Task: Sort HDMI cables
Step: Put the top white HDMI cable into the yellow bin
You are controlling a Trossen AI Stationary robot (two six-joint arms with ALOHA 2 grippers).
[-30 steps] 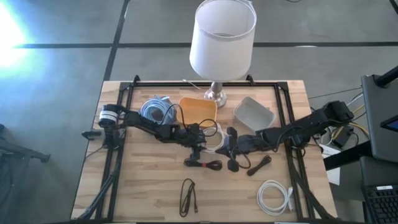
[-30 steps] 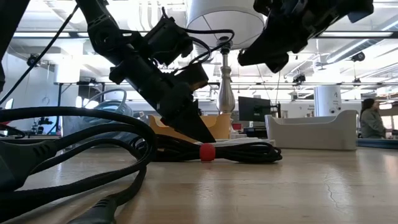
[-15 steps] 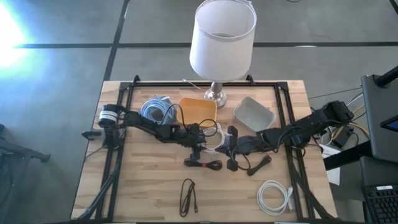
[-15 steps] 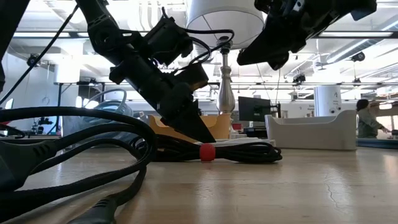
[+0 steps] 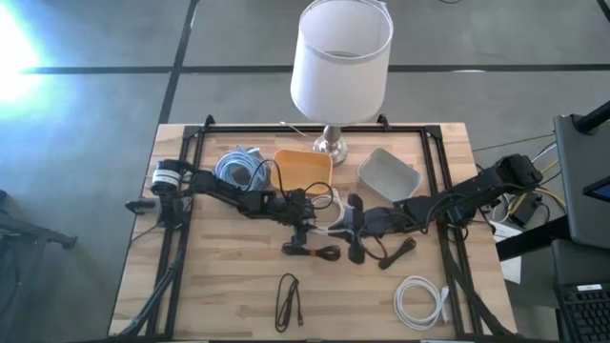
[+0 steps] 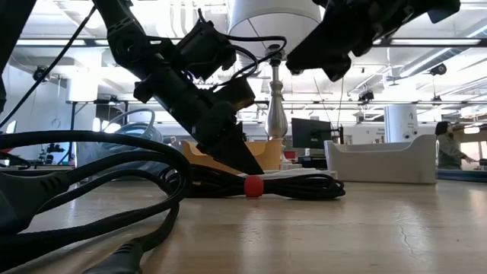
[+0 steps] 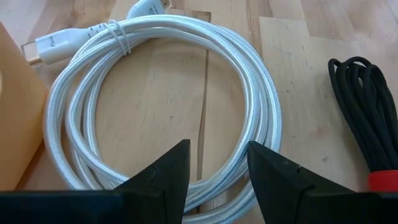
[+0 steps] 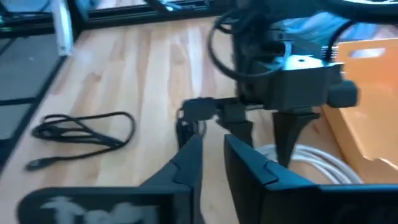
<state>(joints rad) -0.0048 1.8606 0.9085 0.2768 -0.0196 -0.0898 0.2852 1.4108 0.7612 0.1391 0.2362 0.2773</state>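
My left gripper [image 5: 310, 217] [image 7: 217, 162] is open and down at the table beside the orange tray. Its fingers stand on either side of the near strand of a white coiled cable [image 7: 261, 106] [image 5: 330, 217]; I cannot tell whether they touch it. My right gripper [image 5: 355, 221] [image 8: 212, 146] hovers above the table [image 6: 310, 70] just right of that coil, empty, with only a narrow gap between its fingers. A black bundle with a red tie [image 5: 310, 251] [image 6: 251, 185] lies just nearer. Light blue loops [image 5: 238, 169] lie left of the orange tray.
An orange tray [image 5: 303, 171] and a grey tray [image 5: 389, 174] sit at the far side, either side of the lamp base [image 5: 332, 145]. Another black bundle [image 5: 386, 251], a thin black one [image 5: 288, 300] and a second white loop [image 5: 419, 300] lie toward the near edge.
My right gripper has barely moved, staying raised above the table. The cables lie where they were.
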